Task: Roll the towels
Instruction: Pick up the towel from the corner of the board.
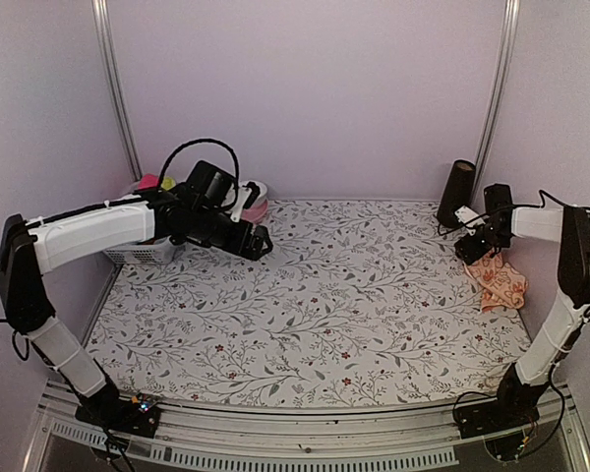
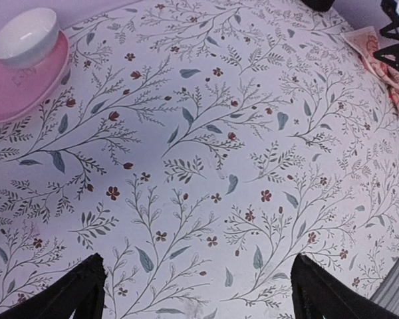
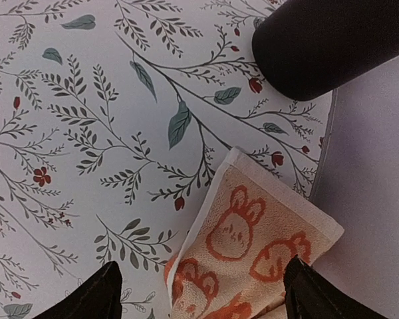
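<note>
One towel (image 1: pixel 500 280), peach-orange with orange rabbit and carrot prints, lies crumpled at the right edge of the floral table sheet (image 1: pixel 324 305). In the right wrist view the towel (image 3: pixel 253 242) has a white-hemmed corner pointing away, and its right side overlaps the sheet's edge. My right gripper (image 3: pixel 203 296) hovers open just above it, one fingertip (image 3: pixel 100 296) over bare sheet and the other at the towel's right side. The right gripper (image 1: pixel 469 251) sits just left of the towel. My left gripper (image 1: pixel 259 242) is open at the back left over bare sheet (image 2: pixel 199 166), holding nothing.
A black cylinder (image 1: pixel 456 194) stands at the back right, close behind the towel (image 3: pixel 332 46). A white bowl (image 2: pixel 26 33) on a pink plate (image 2: pixel 20 83) sits at the back left, beside a white basket (image 1: pixel 143 254). Walls close in on three sides.
</note>
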### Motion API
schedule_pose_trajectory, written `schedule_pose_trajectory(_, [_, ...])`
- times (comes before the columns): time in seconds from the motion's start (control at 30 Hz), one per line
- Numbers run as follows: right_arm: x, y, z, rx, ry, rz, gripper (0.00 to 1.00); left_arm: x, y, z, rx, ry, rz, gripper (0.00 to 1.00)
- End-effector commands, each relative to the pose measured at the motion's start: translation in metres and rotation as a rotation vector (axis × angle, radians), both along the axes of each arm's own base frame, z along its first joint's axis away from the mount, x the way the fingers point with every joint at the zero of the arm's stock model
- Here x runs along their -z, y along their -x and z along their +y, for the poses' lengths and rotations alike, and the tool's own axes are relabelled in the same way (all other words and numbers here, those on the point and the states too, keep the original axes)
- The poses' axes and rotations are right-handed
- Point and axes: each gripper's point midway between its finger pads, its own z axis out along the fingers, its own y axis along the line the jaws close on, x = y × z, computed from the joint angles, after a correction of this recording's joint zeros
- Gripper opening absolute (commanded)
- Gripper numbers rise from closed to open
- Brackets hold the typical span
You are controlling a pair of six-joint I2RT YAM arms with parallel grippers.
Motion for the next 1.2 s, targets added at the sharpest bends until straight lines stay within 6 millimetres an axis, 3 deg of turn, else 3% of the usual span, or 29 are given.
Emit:
schedule_pose_trajectory(0.0, [0.015, -0.017, -0.007, 0.073, -0.034, 0.020, 0.82, -0.042, 0.019, -0.016, 0.035, 0.074, -0.074, 0.97])
schedule_pose_trajectory(0.13, [0.036, -0.027, -0.008, 0.093, -0.044, 0.070, 0.71, -0.053, 0.036, -0.030, 0.106, 0.067, -0.084, 0.97])
schedule_pose_trajectory(0.37, [0.077, -0.015, -0.005, 0.101, -0.076, 0.180, 0.54, -0.053, 0.049, -0.040, 0.154, 0.095, -0.109, 0.97])
schedule_pose_trajectory(0.53, [0.071, -0.008, -0.013, 0.142, -0.074, 0.170, 0.46, -0.053, 0.048, -0.035, 0.143, 0.091, -0.140, 0.97])
schedule_pose_trajectory(0.77, [0.081, 0.007, -0.038, 0.213, -0.076, 0.196, 0.32, -0.051, 0.052, -0.033, 0.145, 0.114, -0.139, 0.97])
schedule_pose_trajectory(0.83, [0.084, 0.009, -0.040, 0.212, -0.077, 0.205, 0.22, -0.054, 0.052, -0.031, 0.142, 0.121, -0.150, 0.97])
schedule_pose_trajectory(0.9, [0.082, 0.008, -0.031, 0.173, -0.110, 0.207, 0.06, -0.055, 0.052, -0.030, 0.140, 0.124, -0.157, 0.97])
schedule_pose_trajectory(0.93, [0.079, 0.008, -0.023, 0.141, -0.141, 0.213, 0.03, -0.055, 0.052, -0.030, 0.142, 0.126, -0.160, 0.97])
schedule_pose_trajectory(1.07, [0.062, 0.012, 0.017, -0.013, -0.231, 0.222, 0.02, -0.058, 0.049, -0.027, 0.154, 0.126, -0.183, 0.97])
schedule_pose_trajectory(1.17, [0.032, 0.009, 0.068, -0.180, -0.268, 0.198, 0.03, -0.064, 0.049, -0.025, 0.175, 0.122, -0.222, 0.97])
